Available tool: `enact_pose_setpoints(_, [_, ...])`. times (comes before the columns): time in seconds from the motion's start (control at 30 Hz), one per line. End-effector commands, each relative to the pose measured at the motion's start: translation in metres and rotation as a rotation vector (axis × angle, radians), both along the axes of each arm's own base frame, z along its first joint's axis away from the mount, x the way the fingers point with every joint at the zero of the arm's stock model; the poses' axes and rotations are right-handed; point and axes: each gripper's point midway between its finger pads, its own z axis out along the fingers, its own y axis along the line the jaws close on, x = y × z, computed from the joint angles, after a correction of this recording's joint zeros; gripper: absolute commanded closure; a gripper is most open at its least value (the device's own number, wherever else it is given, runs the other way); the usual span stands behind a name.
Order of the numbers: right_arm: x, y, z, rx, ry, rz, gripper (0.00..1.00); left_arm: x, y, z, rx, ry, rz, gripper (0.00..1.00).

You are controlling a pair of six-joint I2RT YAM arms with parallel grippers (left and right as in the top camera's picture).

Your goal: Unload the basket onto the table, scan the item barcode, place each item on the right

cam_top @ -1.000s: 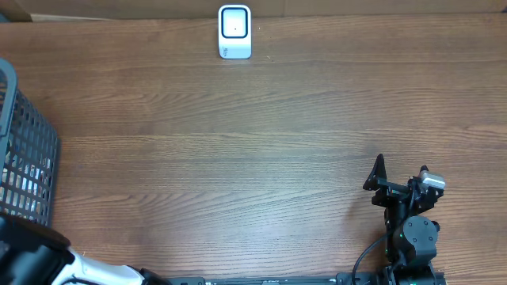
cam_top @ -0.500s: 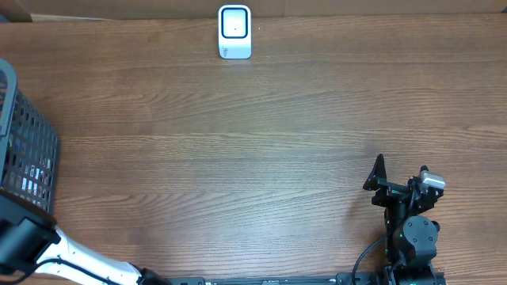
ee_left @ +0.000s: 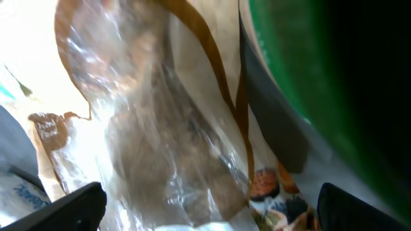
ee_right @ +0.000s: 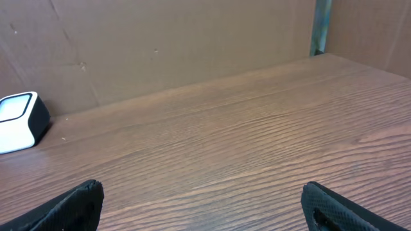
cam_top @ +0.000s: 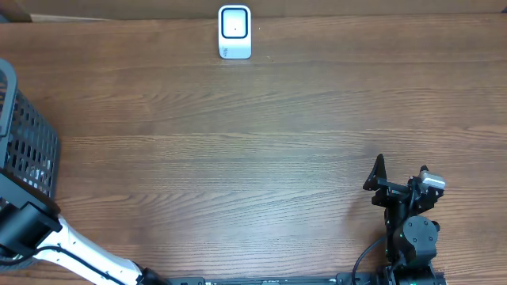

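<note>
Left arm (cam_top: pixel 32 231) reaches down at the basket (cam_top: pixel 28 146) on the table's left edge. I see the left gripper (ee_left: pixel 212 208) spread wide, fingers either side of a clear, brown-edged bag (ee_left: pixel 160 128), not clamping it. A green pack (ee_left: pixel 289 58) lies just beside. Right gripper (ee_right: pixel 205 205) also wide, holding nothing, low above the table (cam_top: pixel 261 158). Scanner (cam_top: pixel 234 32) at the far edge, well apart

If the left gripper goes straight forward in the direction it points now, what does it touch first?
Most likely the clear plastic packet with brown trim, which fills the space ahead of the open left gripper. The green item sits to the right, off that line. Depth is unclear.
</note>
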Motion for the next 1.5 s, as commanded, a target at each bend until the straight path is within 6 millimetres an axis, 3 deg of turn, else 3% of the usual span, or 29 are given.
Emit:
enact_pose_setpoints(0.0, [0.0, -0.001, 0.006, 0.003, -0.016, -0.005, 0.0, -0.015, -0.006, -0.039, -0.069, 0.099, 0.01, 0.07])
enact_pose_setpoints(0.07, [0.0, -0.001, 0.006, 0.003, -0.016, -0.005, 0.0, -0.016, -0.007, -0.045, -0.083, 0.111, 0.009, 0.16])
enact_pose_setpoints(0.13, [0.0, -0.001, 0.006, 0.003, -0.016, -0.005, 0.0, -0.017, -0.008, -0.047, -0.086, 0.114, 0.009, 0.36])
enact_pose_setpoints(0.2, [0.0, -0.001, 0.006, 0.003, -0.016, -0.005, 0.0, -0.017, -0.008, -0.046, -0.086, 0.114, 0.008, 0.44])
enact_pose_setpoints(0.33, [0.0, -0.001, 0.006, 0.003, -0.016, -0.005, 0.0, -0.017, -0.008, -0.046, -0.086, 0.114, 0.006, 0.52])
enact_pose_setpoints(0.6, [0.0, -0.001, 0.006, 0.003, -0.016, -0.005, 0.0, -0.02, -0.011, -0.052, -0.097, 0.124, 0.001, 0.56])
enact_pose_setpoints(0.77, [0.0, -0.001, 0.006, 0.003, -0.016, -0.005, 0.0, -0.022, -0.013, -0.058, -0.099, 0.125, 0.003, 0.96])
enact_pose_setpoints(1.0, [0.0, -0.001, 0.006, 0.003, -0.016, -0.005, 0.0, -0.019, -0.011, -0.052, -0.096, 0.122, 0.001, 0.96])
enact_pose_setpoints(1.2, [0.0, -0.001, 0.006, 0.003, -0.016, -0.005, 0.0, -0.011, -0.003, -0.015, -0.074, 0.096, 0.003, 0.96])
enact_pose_setpoints(1.47, [0.0, -0.001, 0.006, 0.003, -0.016, -0.005, 0.0, 0.013, 0.015, 0.086, 0.043, -0.057, 0.004, 0.96])
